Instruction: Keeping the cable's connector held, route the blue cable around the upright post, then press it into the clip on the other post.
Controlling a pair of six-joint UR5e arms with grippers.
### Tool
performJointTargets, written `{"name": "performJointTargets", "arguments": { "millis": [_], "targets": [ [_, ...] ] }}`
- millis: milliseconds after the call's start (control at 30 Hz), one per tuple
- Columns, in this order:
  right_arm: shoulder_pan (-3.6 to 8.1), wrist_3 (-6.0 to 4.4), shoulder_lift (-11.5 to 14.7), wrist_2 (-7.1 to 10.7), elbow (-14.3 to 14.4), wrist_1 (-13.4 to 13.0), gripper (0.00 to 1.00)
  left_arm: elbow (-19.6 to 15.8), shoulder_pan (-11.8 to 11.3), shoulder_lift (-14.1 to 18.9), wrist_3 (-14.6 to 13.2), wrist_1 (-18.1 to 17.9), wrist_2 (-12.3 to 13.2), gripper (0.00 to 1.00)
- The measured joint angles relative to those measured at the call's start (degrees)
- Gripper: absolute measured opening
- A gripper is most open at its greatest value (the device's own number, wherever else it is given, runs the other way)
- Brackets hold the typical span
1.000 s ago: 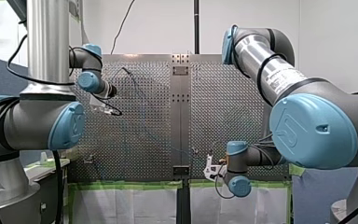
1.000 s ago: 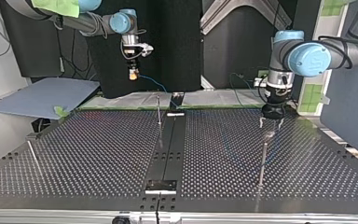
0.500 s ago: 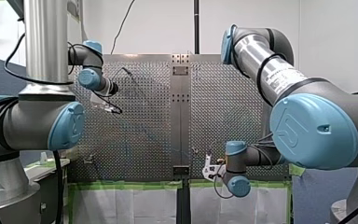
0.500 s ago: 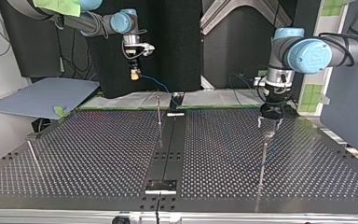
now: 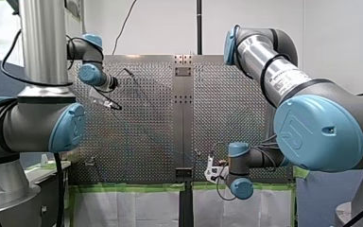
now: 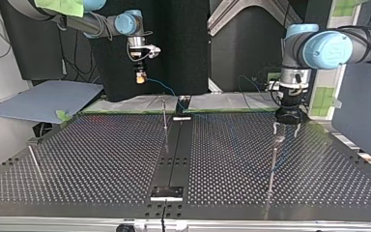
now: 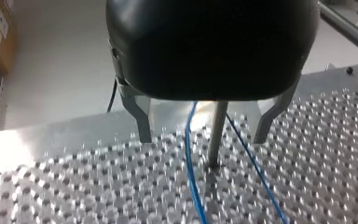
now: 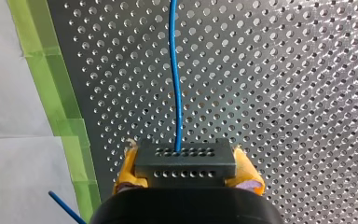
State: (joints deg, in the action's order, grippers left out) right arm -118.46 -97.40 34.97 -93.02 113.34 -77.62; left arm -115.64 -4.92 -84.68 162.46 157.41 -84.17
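My right gripper is shut with its yellow pads on the black connector; the blue cable runs straight out ahead of it over the perforated plate. In the top view that gripper hangs high at the back left, the blue cable trailing down toward the table. My left gripper is open, its metal fingers astride an upright post, with two strands of blue cable passing the post's base. In the top view this gripper hovers just above the post.
A second thin post stands at the middle back of the table, by the dark centre strip. A third post stands near the top view's left edge. Green tape lines the plate's edge beside my right gripper.
My left gripper has shifted slightly toward the top view's right, staying open over the post. My right gripper has barely moved and keeps hold of the connector.
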Motion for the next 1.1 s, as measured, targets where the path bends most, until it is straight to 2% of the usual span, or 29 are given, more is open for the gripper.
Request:
{"name": "performJointTargets", "arguments": {
  "millis": [267,667,900,1100],
  "targets": [
    [0.02,-0.04,0.0,0.02,-0.1,-0.1,0.0,0.0,1.01,4.32,-0.85,1.37,0.27,1.0],
    [0.1,-0.33,0.03,0.1,-0.13,-0.27,0.0,0.0,3.43,5.89,-4.78,6.35,0.38,1.0],
    [0.07,-0.35,0.03,0.17,-0.36,-0.08,0.0,0.28,4.31,9.2,-8.17,8.26,0.44,1.0],
    [0.06,-0.36,0.05,0.21,-0.46,-0.01,0.0,2.74,3.88,12.17,-11.37,9.96,1.08,1.0]
  ]
}}
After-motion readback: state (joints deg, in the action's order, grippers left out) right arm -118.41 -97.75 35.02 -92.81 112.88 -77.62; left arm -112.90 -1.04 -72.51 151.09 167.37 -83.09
